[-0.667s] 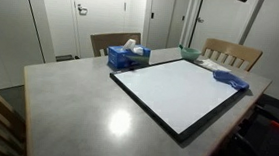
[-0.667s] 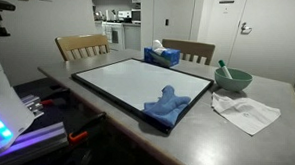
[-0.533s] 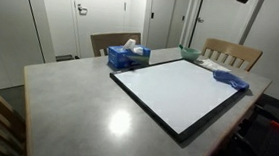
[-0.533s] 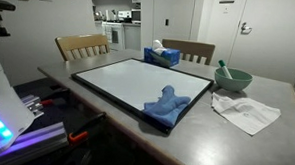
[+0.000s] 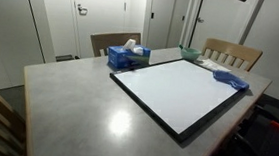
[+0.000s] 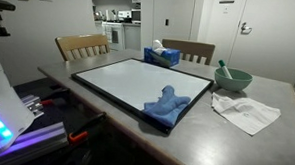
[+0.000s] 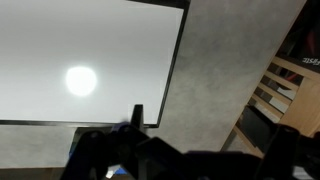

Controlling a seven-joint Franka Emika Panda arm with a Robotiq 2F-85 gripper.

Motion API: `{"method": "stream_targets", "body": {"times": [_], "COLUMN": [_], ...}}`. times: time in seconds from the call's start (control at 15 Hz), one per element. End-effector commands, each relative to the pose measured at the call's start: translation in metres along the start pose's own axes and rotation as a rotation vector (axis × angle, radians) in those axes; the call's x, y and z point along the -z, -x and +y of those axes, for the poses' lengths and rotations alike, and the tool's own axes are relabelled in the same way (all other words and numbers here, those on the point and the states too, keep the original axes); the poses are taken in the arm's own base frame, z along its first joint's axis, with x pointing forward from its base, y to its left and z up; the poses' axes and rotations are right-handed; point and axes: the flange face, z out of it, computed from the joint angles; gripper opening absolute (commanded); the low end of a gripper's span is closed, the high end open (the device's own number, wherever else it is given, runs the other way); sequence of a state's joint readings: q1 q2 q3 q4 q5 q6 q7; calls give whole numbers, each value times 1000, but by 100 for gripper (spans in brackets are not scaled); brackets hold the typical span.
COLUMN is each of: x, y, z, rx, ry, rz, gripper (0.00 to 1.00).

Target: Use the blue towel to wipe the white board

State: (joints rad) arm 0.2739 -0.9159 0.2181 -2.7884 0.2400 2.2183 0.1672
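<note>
The white board (image 5: 178, 96) with a black frame lies flat on the grey table in both exterior views (image 6: 127, 82). The blue towel (image 5: 231, 79) lies crumpled on one corner of the board, also seen in an exterior view (image 6: 167, 103). Part of my arm shows at the left of the second exterior view. In the wrist view, the dark body and two open fingers of my gripper (image 7: 180, 155) fill the bottom edge, above the board's edge (image 7: 80, 60) and the bare table (image 7: 215, 70). The towel is not in this view.
A blue tissue box (image 5: 128, 57) (image 6: 162, 56) stands beside the board. A green bowl (image 6: 233, 78) and a white cloth (image 6: 246, 112) lie on the table near the towel. Wooden chairs (image 5: 232, 53) (image 6: 82, 48) (image 7: 285, 85) stand round the table.
</note>
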Motion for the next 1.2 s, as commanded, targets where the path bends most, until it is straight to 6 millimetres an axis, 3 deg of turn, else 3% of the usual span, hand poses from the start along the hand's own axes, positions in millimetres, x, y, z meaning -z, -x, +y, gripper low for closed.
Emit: {"method": "stream_targets", "body": {"times": [0.0,0.6,1.13], "x": [-7,-39,-90], "y": [-7,-30,-43], "z": [6,40,112], "rx": [43,109,-8], "ry": [42,128,99], "rz": [6,9,-81], "gripper": [100,100,100]}}
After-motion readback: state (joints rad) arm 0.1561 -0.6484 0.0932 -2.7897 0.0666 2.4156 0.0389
